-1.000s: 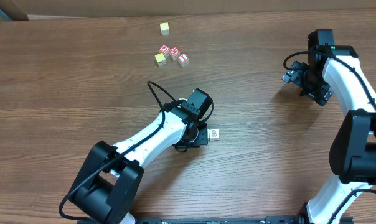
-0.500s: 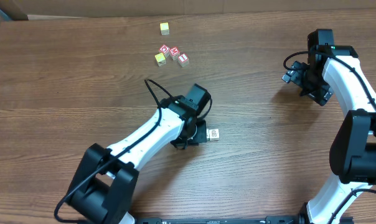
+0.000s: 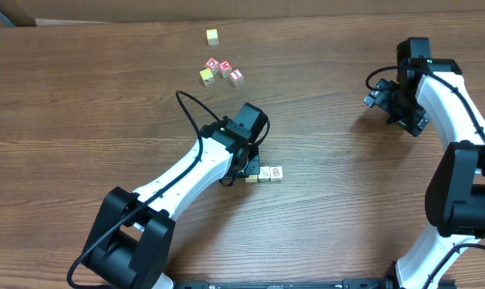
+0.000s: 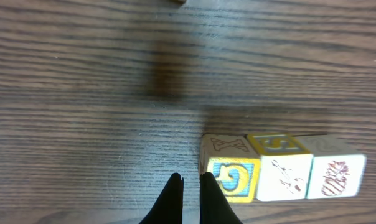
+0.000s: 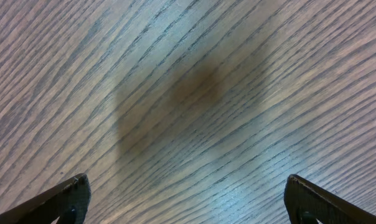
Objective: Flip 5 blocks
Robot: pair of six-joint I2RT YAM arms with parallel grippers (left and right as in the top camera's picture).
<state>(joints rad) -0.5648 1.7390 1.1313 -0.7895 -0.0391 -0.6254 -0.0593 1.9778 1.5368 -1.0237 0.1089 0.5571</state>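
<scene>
Above a wooden table, the right gripper hangs wide open and empty at far right. The left gripper, pinched closed on nothing, sits just beside the row of blocks near the table's middle.

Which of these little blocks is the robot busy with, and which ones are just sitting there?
For the job:
- row of pale blocks in the middle, three showing

Just lying about:
- bunch of four cubes further back, three red-and-white and one yellow
- lone yellow-topped cube beyond them
</scene>
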